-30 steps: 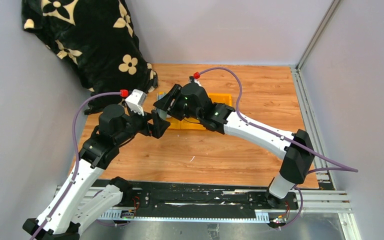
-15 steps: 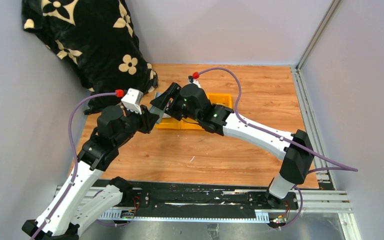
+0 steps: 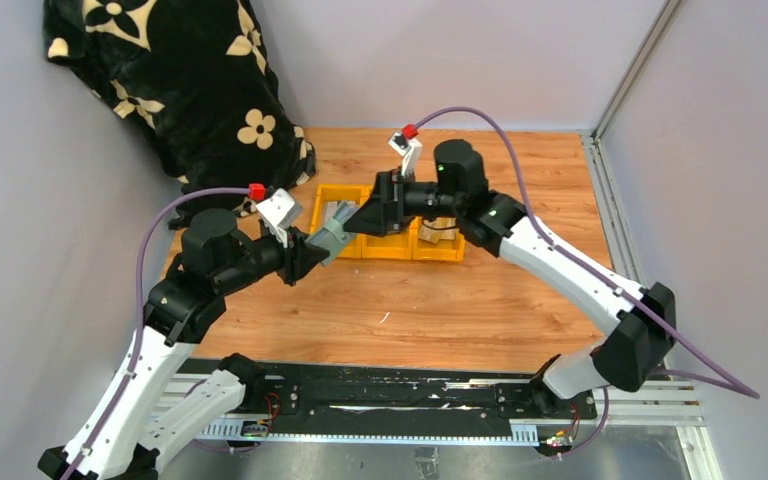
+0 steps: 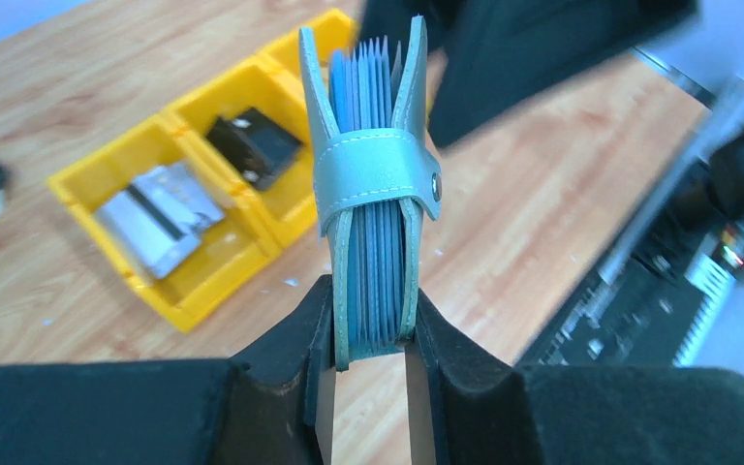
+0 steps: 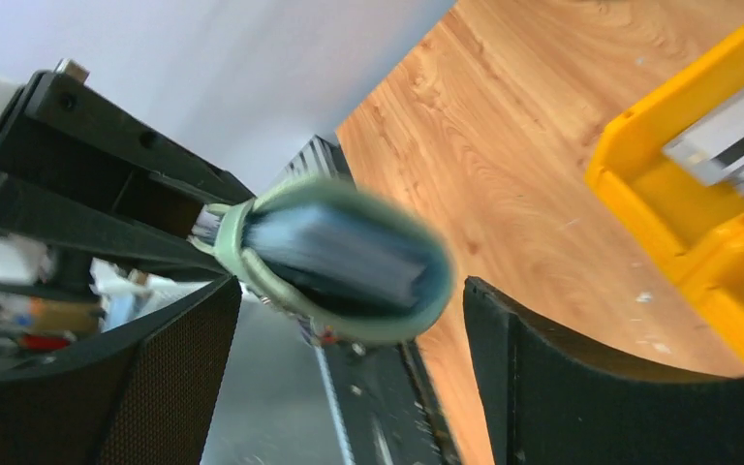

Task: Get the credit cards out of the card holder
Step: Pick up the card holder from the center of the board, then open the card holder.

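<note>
Since a second ago the right arm [image 3: 560, 265] has swung out to the right, uncovering the yellow bins [image 3: 438, 252] on the bench [image 3: 520, 300]; the right hand [image 3: 362, 218] now gapes wide, one finger on each side of the card holder [image 3: 334, 238]. The left hand [image 4: 368, 325] has closed narrow on the card holder's lower edge, holding it clear of the bench, in front of the bins. Its tab [image 4: 378, 179] is snapped shut over blue cards [image 4: 373, 73].
</note>
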`<state>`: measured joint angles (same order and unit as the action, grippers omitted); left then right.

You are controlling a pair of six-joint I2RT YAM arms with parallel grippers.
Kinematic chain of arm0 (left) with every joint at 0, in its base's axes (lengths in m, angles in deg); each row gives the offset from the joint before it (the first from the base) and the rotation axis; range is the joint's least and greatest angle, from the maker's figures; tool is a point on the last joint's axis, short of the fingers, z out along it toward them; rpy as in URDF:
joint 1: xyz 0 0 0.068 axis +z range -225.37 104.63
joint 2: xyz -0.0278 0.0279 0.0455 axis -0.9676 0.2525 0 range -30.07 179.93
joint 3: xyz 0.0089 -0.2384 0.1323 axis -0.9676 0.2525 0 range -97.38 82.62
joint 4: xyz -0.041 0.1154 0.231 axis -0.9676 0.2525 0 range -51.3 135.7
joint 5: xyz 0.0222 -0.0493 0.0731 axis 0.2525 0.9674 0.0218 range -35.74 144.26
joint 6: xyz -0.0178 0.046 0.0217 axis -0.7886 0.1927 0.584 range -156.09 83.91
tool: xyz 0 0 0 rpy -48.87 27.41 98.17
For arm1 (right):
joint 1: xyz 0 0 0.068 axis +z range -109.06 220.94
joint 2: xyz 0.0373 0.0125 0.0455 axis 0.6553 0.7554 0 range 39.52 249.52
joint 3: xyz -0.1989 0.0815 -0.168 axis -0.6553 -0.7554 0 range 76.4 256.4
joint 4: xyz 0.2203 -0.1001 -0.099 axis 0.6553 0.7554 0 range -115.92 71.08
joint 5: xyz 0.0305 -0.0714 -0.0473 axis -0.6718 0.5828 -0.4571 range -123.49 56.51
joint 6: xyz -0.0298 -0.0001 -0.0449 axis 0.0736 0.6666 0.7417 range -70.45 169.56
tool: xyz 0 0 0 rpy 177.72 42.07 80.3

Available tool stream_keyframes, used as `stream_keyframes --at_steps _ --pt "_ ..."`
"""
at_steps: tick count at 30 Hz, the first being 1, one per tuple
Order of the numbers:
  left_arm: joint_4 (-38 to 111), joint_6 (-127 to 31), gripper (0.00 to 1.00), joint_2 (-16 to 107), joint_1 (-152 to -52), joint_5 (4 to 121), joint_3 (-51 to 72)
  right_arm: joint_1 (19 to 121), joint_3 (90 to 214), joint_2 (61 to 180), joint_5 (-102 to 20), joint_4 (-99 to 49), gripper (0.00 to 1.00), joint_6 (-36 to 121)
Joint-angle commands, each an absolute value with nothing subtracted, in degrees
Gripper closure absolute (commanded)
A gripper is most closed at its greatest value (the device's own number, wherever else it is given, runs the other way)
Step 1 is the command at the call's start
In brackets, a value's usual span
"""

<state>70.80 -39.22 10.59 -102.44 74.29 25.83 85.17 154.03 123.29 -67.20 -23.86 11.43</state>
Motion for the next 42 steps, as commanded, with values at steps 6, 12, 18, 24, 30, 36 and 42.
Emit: stream_keyframes --at_steps 6,12,18,24,30,36,42 --pt "87.48 -30.17 0.94 13.33 -102.56 96.35 18.82 81.52 154.85 117.08 -92.36 -16.23 0.11 40.01" --pt "91.58 -27.58 0.95 13.81 -102.62 98.3 17.12 83.7 158.66 117.57 -97.59 -13.04 0.11 44.44" --pt "92.84 -26.18 0.98 14.32 -102.6 98.28 16.48 88.6 162.05 119.71 -95.36 -5.13 0.12 52.27" --pt "93.81 -26.1 0.98 14.62 -102.61 99.76 15.29 92.71 163.49 122.31 -91.26 0.54 0.21 57.99" --pt "95.93 -24.54 0.99 14.81 -102.61 101.11 14.41 95.79 163.81 124.38 -85.05 3.72 0.3 61.25" --pt "97.39 -23.31 1.0 14.91 -102.57 101.9 14.34 96.9 166.74 126.11 -80.49 8.35 0.33 65.74" --pt "98.03 -22.53 1.0 15.45 -102.62 102.56 14.22 97.11 169.86 127.55 -77.25 11.61 0.28 69.74"
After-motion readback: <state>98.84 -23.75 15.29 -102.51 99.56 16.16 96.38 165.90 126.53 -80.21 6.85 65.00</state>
